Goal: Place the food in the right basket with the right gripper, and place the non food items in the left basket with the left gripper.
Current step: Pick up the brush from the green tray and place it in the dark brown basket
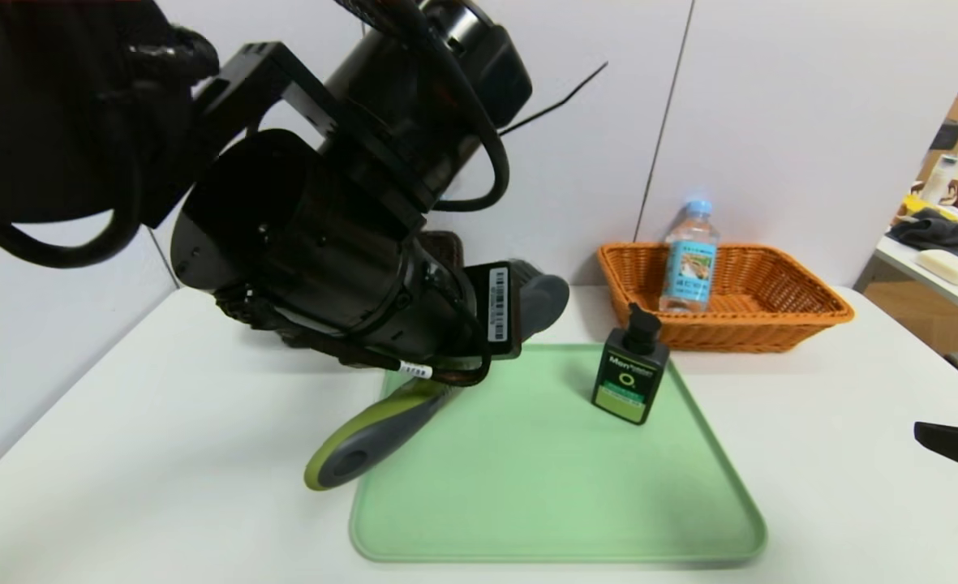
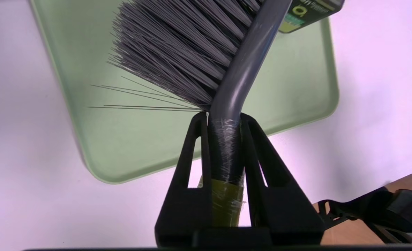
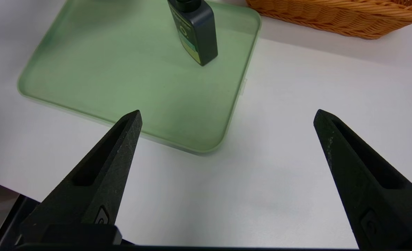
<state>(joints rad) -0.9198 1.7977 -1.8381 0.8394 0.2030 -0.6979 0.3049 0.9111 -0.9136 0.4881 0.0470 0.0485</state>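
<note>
**Left gripper holds the scrub brush above the tray; right gripper waits open**

In the head view the left gripper (image 1: 479,341), black with cables and white stickers on a thick black arm, fills the upper left and centre of the frame. Its jaws are clamped on the neck of the scrub brush with dark grey bristles and olive-green handle (image 1: 373,438); the handle end hangs down toward the lower left, over the near left edge of the pale green plastic tray (image 1: 560,503). The left wrist view shows the two jaws pressing either side of the grey neck (image 2: 226,150), with the bristles fanned out over the tray.

The squat black pump bottle with green label (image 1: 630,377) stands upright on the tray's far right part. Behind it, at the upper right of the head view, the shallow orange-tan wicker basket (image 1: 803,312) sits on the white tabletop (image 1: 162,422), and the small clear plastic water bottle with light blue cap (image 1: 690,259) stands upright inside it, toward its left end.

The dark brown wicker basket (image 1: 444,246) shows only as a sliver behind the left arm.

The right gripper (image 3: 226,118) hovers over bare tabletop near the tray's corner, at the right edge of the head view, its jaws spread wide and holding nothing.
</note>
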